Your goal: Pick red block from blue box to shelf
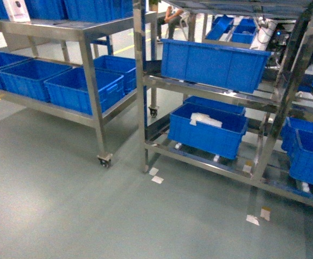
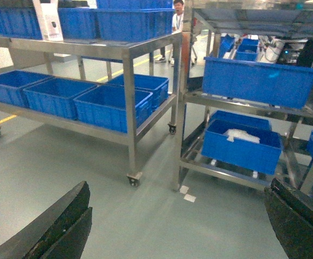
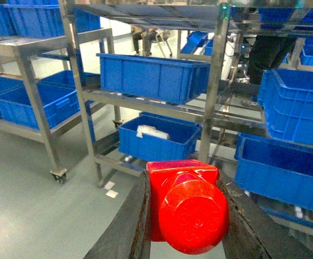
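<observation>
The red block fills the lower middle of the right wrist view, its round stud facing the camera. My right gripper is shut on it, one black finger against each side. It hangs above the floor in front of the steel shelf. My left gripper is open, its fingers wide apart over bare floor, facing the shelf. The shelf stands at the centre right of the head view, where neither gripper shows. The blue box is out of view.
Dark blue crates sit on the shelf tiers: one on the middle tier and one on the bottom tier holding white material. A wheeled steel table with more crates stands to the left. White tape marks lie on the grey floor. A person is far behind.
</observation>
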Motion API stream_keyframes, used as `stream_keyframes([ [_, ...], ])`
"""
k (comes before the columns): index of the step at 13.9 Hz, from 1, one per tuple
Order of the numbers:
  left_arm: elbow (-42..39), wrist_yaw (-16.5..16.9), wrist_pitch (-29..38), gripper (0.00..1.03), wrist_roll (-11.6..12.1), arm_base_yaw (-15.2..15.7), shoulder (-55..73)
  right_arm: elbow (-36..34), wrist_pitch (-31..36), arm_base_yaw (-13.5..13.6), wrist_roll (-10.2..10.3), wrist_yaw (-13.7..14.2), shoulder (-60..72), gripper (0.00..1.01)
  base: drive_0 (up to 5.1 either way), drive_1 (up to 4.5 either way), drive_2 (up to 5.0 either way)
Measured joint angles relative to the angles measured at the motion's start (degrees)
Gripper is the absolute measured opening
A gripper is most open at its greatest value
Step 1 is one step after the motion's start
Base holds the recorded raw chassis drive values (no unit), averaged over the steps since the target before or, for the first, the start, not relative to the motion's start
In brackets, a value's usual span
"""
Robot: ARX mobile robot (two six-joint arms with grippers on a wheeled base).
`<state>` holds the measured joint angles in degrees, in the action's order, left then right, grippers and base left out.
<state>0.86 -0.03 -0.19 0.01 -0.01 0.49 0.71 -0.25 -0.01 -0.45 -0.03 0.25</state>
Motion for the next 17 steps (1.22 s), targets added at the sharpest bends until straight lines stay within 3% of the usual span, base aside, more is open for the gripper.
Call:
stream_keyframes([
  [17, 0.00, 0.00, 0.00, 0.98, 0.00, 0.00, 0.00, 0.00, 0.00, 0.00, 0.00, 0.00, 0.00, 0.27, -1.6, -1.62, -1.6],
])
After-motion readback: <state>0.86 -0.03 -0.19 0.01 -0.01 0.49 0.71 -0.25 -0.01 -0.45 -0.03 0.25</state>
